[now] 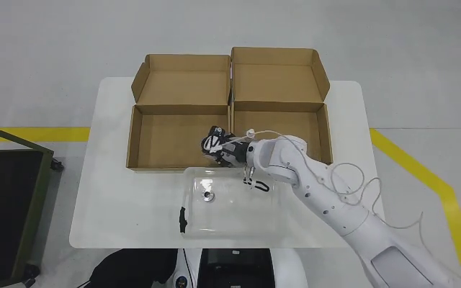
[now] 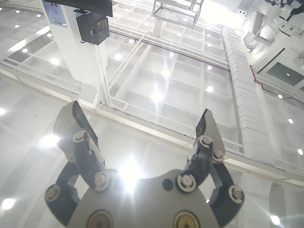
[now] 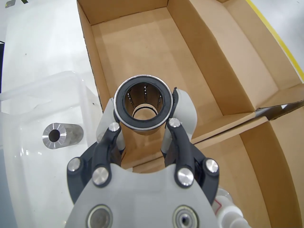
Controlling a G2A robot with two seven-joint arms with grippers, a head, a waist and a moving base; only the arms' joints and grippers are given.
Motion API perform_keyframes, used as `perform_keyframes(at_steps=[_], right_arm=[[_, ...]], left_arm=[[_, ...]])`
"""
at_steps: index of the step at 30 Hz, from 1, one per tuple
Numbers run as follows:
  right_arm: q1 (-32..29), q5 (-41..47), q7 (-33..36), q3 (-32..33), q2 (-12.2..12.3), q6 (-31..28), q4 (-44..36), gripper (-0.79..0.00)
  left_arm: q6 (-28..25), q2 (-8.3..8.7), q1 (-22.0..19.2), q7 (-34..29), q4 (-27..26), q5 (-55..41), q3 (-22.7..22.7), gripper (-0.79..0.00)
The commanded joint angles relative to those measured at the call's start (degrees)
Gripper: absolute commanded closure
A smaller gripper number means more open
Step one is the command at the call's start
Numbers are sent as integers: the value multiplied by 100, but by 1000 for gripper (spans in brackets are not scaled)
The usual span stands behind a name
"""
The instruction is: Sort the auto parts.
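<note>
Your right gripper [image 3: 143, 119] clamped on bearing [image 3: 142, 124] over box [image 3: 147, 48]; left gripper [image 2: 140, 115] spread wide. Smooth round shell: release too high, it likely bounces out.

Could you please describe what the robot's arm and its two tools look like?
The right arm is white with rounded segments and a thin white cable looping alongside. Both the left tool and the right tool have pale grey fingers with black pads, black linkages with silver screws and a grey base plate.
</note>
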Motion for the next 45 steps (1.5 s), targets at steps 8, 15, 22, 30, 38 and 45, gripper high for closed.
perform_keyframes(at_steps=[8,15,22,30,38,45], right_arm=[[178,28,224,-150,-145,32,318,-58],[215,-24,322,-195,-221,118,466,-114],[256,-59,398,-234,-298,111,604,-219],[300,-71,445,-246,-369,65,704,-311],[277,-104,480,-206,-405,-18,691,-385],[209,-139,383,-61,-401,-27,470,-616]], left_arm=[[0,0,0,0,0,0,0,-785],[0,0,0,0,0,0,0,-785],[0,0,0,0,0,0,0,-785],[0,0,0,0,0,0,0,-785],[0,0,0,0,0,0,0,-785],[0,0,0,0,0,0,0,-785]])
